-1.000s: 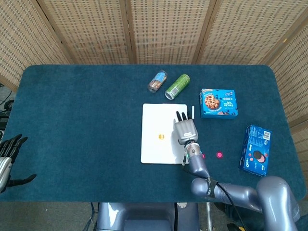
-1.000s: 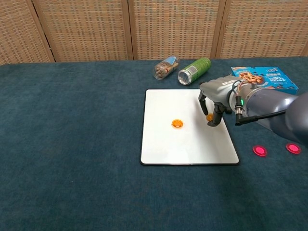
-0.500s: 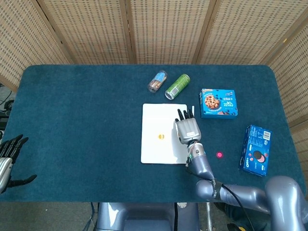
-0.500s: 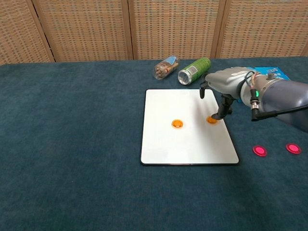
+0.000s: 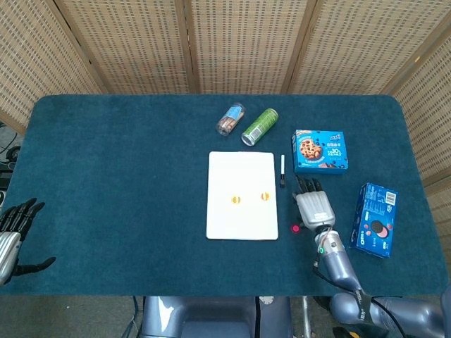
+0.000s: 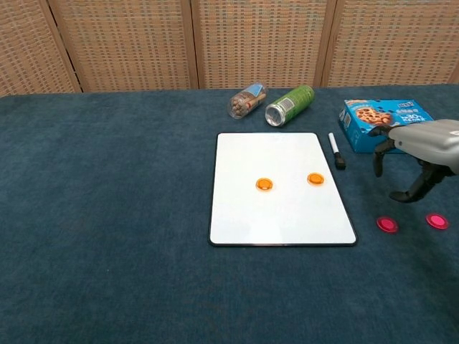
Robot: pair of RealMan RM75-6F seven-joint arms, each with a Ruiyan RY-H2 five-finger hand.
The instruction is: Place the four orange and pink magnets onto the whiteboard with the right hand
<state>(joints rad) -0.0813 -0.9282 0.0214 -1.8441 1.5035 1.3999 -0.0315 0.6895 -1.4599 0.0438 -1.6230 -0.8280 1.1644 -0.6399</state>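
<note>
The whiteboard lies flat in the middle of the table. Two orange magnets sit on it, one near the centre and one to its right. Two pink magnets lie on the cloth to the right of the board; the head view shows only one pink magnet. My right hand hovers just above the pink magnets, fingers apart and holding nothing. My left hand is over the table's left edge, fingers spread.
A black marker lies along the board's right edge. Behind the board are a green can and a clear jar on their sides. Two blue cookie boxes stand to the right.
My right hand let go of the second orange magnet on the board, then moved right off the board to above the pink magnets. The marker has come into view.
</note>
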